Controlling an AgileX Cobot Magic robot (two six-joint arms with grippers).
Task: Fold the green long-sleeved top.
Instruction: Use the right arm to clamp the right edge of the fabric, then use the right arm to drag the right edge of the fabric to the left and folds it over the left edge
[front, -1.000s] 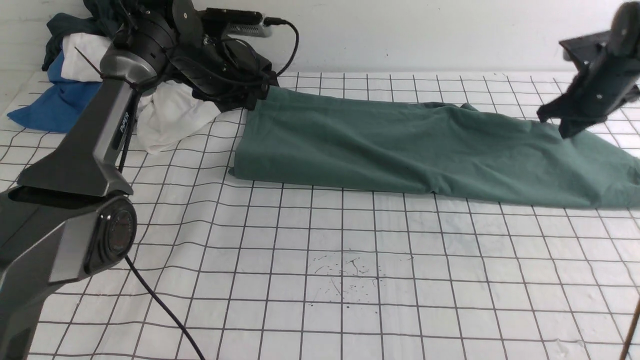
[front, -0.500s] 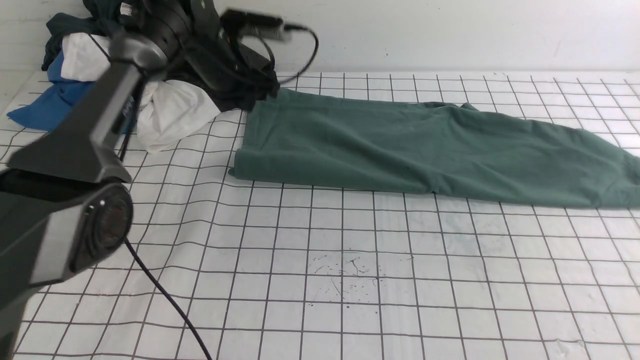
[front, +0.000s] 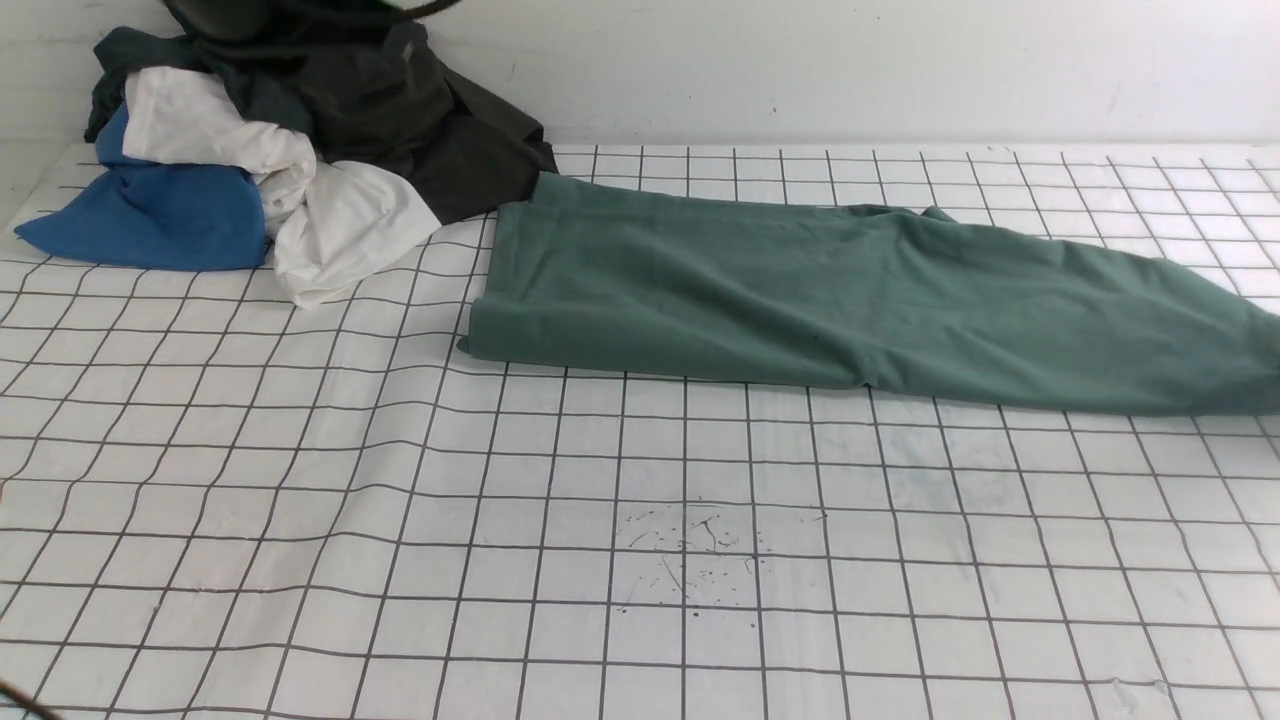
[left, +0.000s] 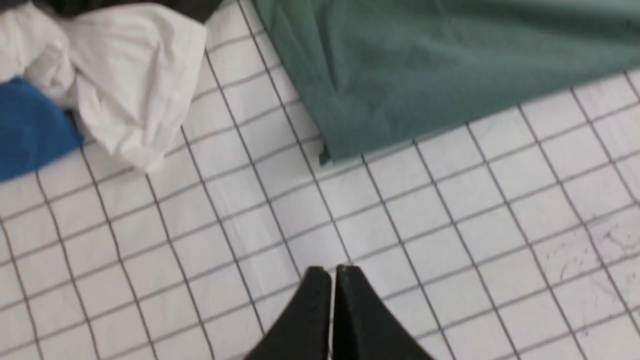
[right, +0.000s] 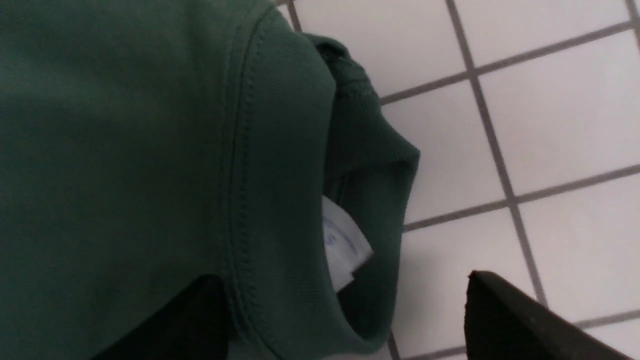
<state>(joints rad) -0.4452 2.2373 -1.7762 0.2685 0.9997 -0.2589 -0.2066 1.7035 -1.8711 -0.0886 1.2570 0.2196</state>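
Observation:
The green long-sleeved top (front: 800, 290) lies folded into a long band across the back of the grid-marked table, from the middle out to the right edge. Only my left gripper shows in the front view, blurred at the top left. In the left wrist view my left gripper (left: 332, 272) is shut and empty above bare grid, a short way from the near left corner of the top (left: 425, 65). In the right wrist view my right gripper (right: 345, 320) is open, its fingers (right: 505, 315) either side of the top's ribbed collar (right: 370, 150), where a white neck label (right: 345, 245) shows.
A pile of other clothes sits at the back left against the wall: a blue piece (front: 150, 215), a white piece (front: 340, 225) and a very dark garment (front: 420, 120) touching the top's far left corner. Small ink marks (front: 700, 560) dot the front middle of the table.
My left arm has lifted away from the top's far left corner and is now only partly in the front view. My right gripper left the front view before that. The top has stayed put.

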